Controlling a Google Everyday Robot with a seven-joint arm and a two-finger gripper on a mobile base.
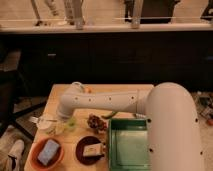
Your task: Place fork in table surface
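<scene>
Reaching over the desk (59, 94), your pincer (62, 116) hangs beside the cup (47, 123); its grip cannot be told. Get the fork (35, 120) down flat onto bare wood.

High single view, perhaps robot-mounted.
Facing down across the table surface (57, 92), from a distance; gripper (61, 119) low left.
</scene>
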